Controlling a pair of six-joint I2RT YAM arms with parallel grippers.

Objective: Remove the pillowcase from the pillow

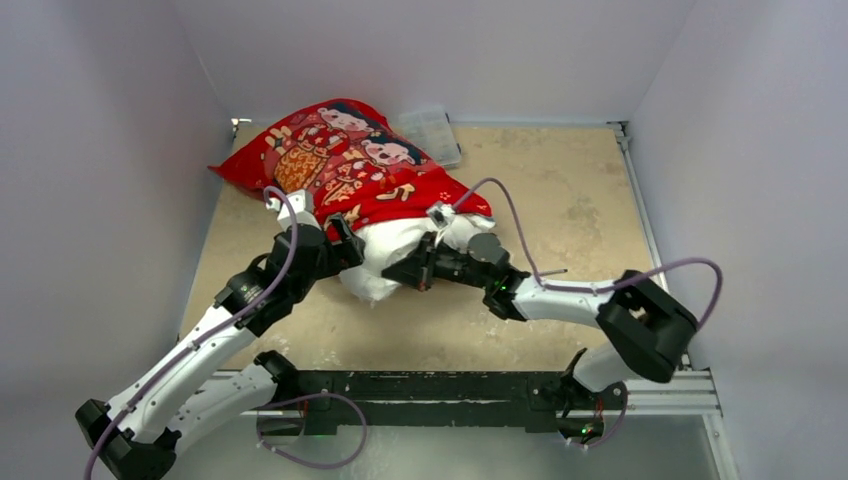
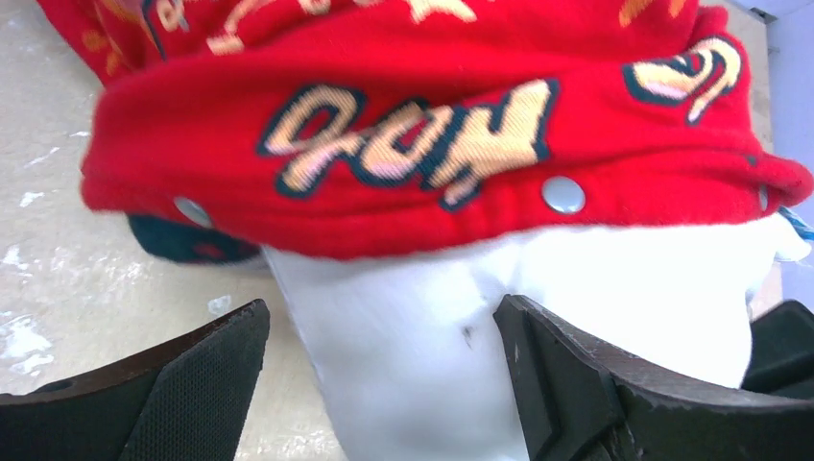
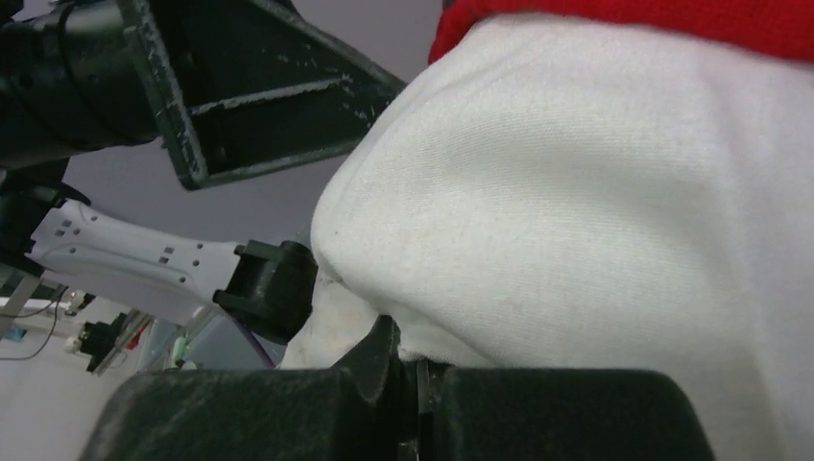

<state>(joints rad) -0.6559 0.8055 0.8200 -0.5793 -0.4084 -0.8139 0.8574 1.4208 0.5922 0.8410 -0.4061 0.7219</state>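
**A:** What takes up the most room?

**B:** The tan table [image 1: 560, 200], filling the middle of the top view between pale walls. The red pillowcase [image 1: 340, 165] lies on it in the upper centre-left of the frame. Its printed side is up, with two black-haired cartoon children showing.

**A:** And the pillow?

**B:** The white pillow [image 1: 395, 255] bulges out of the pillowcase's lower edge, toward the bottom of the frame. Only that end is bare; the rest is under the red cover.

**A:** Where do the arms sit?

**B:** The left arm [image 1: 200, 340] rises from the lower left and the right arm [image 1: 570, 295] comes in from the lower right. Both end at the bare white bulge.

**A:** How is the left gripper?

**B:** The left gripper [image 1: 350, 245] is at the left side of the bulge, just under the red hem. In the left wrist view its fingers [image 2: 192, 384] stand wide apart with the pillow's corner between them. A strip of table shows between the left-hand finger and the white cloth, so it clamps nothing.

**A:** And the right one?

**B:** The right gripper [image 1: 410, 272] presses at the bulge's lower right. Its wrist view shows the jaws brought together at the bottom of the frame, with a fold of the pillow's white fabric pinched in the seam.

**A:** Anything smaller?

**B:** A clear plastic box [image 1: 432, 135] lies just behind the pillowcase's upper right corner; I cannot tell whether they touch. A silver snap [image 2: 562, 194] sits on the red hem, centre right in the left wrist view.
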